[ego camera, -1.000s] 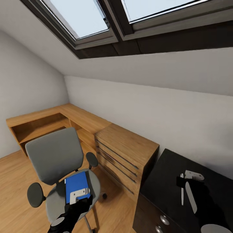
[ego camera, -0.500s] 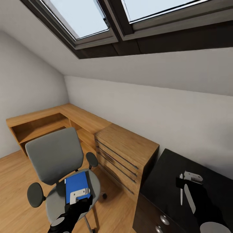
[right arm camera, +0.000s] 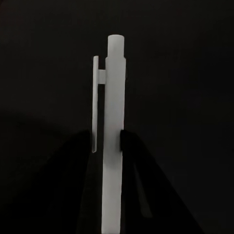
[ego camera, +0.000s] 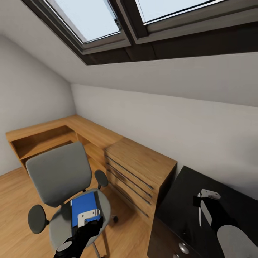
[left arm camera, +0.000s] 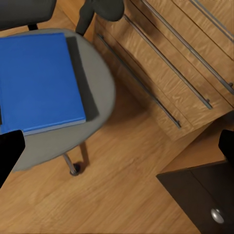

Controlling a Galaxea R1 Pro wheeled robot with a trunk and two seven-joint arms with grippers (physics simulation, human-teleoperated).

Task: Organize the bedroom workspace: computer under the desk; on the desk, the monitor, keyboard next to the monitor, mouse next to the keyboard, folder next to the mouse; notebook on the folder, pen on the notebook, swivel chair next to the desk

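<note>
bare floor (left arm camera: 122, 195) gap, perhaps passable, between swivel chair (ego camera: 59, 175) and desk (ego camera: 179, 211).

Attic home office: skylights (ego camera: 96, 21), swivel chair (ego camera: 59, 175), desk (ego camera: 186, 208).

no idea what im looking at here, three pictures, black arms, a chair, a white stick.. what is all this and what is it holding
This is a simulated two-armed robot in an attic bedroom. The big picture comes from a camera on its head, looking down over both arms. The other two come from cameras near each wrist.

In the head view, the left tool hovers over a grey swivel chair with a flat blue item lying on its seat. The left wrist view looks down on that seat; the tool's fingers sit wide apart at the edges, so it is open and holds nothing.

The right tool is above the black desk and grips a white pen, seen close up in the right wrist view. Between chair and desk stands a light-wood chest of drawers.
</note>
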